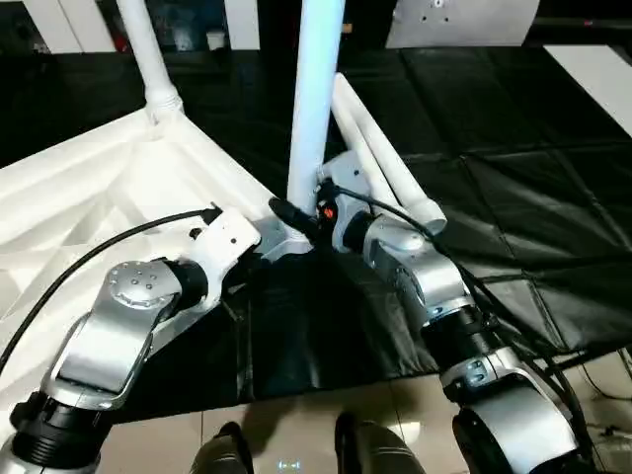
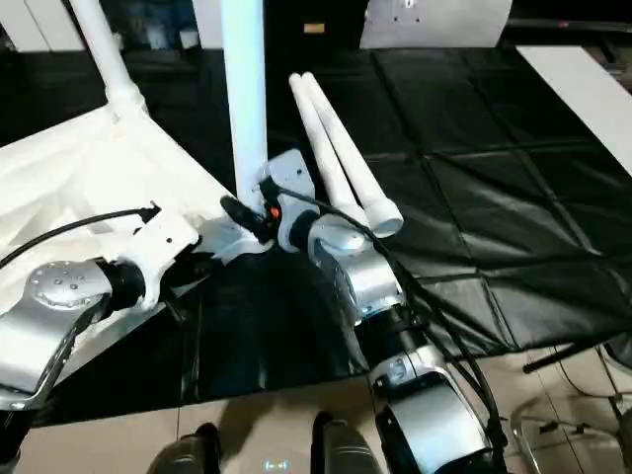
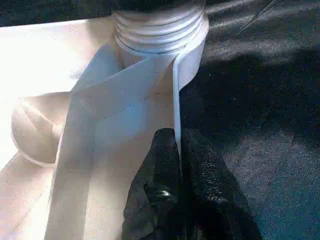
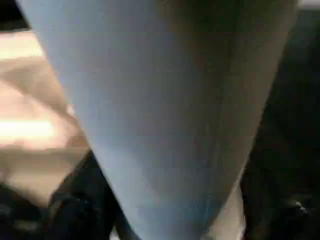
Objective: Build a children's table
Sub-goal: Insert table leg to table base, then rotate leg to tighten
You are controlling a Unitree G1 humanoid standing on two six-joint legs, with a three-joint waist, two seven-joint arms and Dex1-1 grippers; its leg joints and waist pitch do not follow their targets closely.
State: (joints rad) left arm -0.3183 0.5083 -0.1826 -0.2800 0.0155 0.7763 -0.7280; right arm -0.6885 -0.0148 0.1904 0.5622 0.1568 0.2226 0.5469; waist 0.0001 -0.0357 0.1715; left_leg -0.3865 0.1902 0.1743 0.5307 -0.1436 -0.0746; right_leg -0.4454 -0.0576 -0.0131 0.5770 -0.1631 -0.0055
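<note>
1. Left claw (image 3: 180, 150) pinched shut on a thin upright rib of the tabletop (image 1: 89, 188), just below the threaded corner socket (image 3: 160, 35).
2. Right claw (image 1: 301, 219) set about the foot of the upright leg (image 1: 316, 89); dark fingers (image 4: 75, 200) visible on either side of it, but grip or gap: cannot tell.
3. Upright leg standing in that same corner socket, between the two claws.
4. Beyond the left claw, a second leg (image 1: 148, 49) standing in the far corner.
5. Just past the right claw, two loose legs (image 2: 341, 158) lying side by side on the black worktable mat (image 1: 513, 197).
6. Tabletop edge ending at the claws' corner; open mat to the right of the right claw.
</note>
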